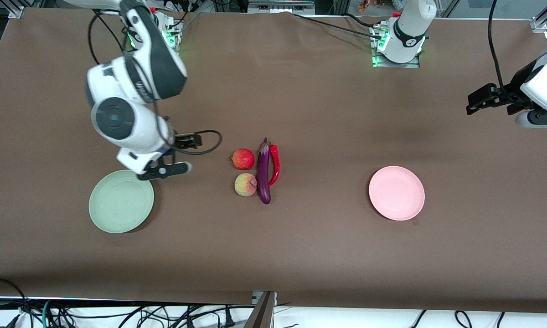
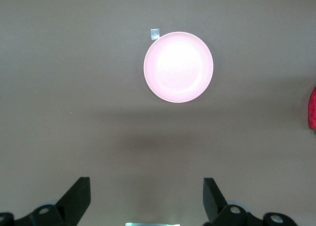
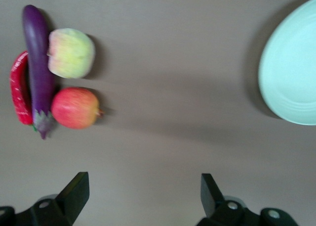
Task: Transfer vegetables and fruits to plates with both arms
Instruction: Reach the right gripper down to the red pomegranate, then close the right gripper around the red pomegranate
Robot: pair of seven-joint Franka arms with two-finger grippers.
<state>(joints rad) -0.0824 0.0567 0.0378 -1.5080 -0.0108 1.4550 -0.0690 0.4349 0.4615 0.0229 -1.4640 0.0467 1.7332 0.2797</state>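
Approaching the apple [image 1: 243,159], beside the eggplant [image 1: 264,172] mid-table, the wide-open, empty right claw [image 1: 164,171] should be centred over it, while the left claw [image 1: 483,98], likewise spread and empty, waits.

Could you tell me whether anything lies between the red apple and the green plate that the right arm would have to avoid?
Nothing visible does. Only bare brown table lies between the red apple and the green plate. The right gripper is open above that stretch, and holds nothing.
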